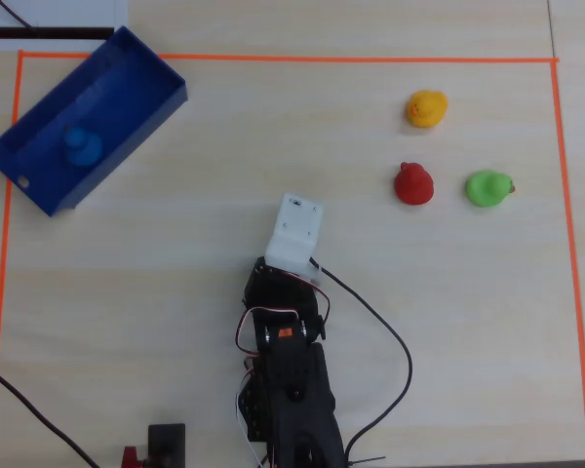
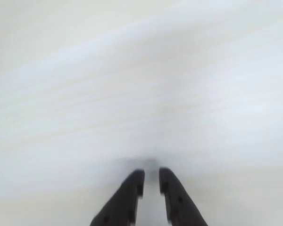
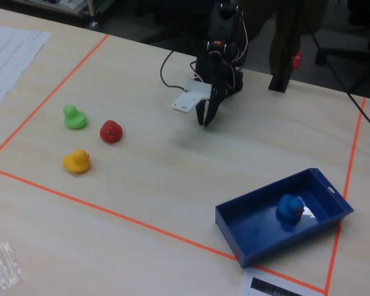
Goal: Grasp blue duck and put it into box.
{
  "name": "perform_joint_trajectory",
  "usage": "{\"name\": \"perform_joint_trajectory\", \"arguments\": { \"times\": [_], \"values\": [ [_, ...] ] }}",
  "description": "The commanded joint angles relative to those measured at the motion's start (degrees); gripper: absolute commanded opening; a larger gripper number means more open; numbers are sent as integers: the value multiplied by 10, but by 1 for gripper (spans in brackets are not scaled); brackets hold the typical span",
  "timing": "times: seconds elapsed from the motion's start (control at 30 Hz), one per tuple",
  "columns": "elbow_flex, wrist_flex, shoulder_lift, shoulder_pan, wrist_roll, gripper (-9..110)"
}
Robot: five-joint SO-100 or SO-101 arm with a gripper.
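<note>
Inside the box [image 1: 136,73], near the tabletop's [image 1: 175,292] upper-left corner in the overhead view, sits the blue duck [image 1: 81,146]. It rests upright on the box floor, toward the end wall with the small hole, and seems clear of the walls. It is a small rounded toy, the same deep blue as the box, so from above it shows only as a paler blob with a round head over a wider body. In the fixed view the blue duck [image 3: 290,208] shows a tiny dark beak that points toward the lower right of that picture, roughly toward the nearer long wall of the box [image 3: 259,237].

The box itself is a long, low-walled tray lying aslant, its long axis running from upper right to lower left in the overhead view and crossing the orange tape line [image 1: 273,58] that frames the tabletop.

My fingers [image 2: 151,183] hang well apart from it, over bare tabletop near the middle. They point down, hold nothing, and stand almost together with only a thin slit between the tips. The wrist view is blurred.

Toward the far right of the overhead view stand a yellow duck [image 1: 427,107], a red duck [image 1: 413,182] and a green duck [image 1: 488,187].
</note>
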Motion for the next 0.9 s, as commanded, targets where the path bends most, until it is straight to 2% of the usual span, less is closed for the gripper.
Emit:
{"name": "perform_joint_trajectory", "arguments": {
  "times": [0.0,0.13,0.87],
  "values": [
    [-4,100,51,0,-17,0],
    [-3,211,101,-3,-55,0],
    [-3,211,101,20,-55,3]
  ]
}}
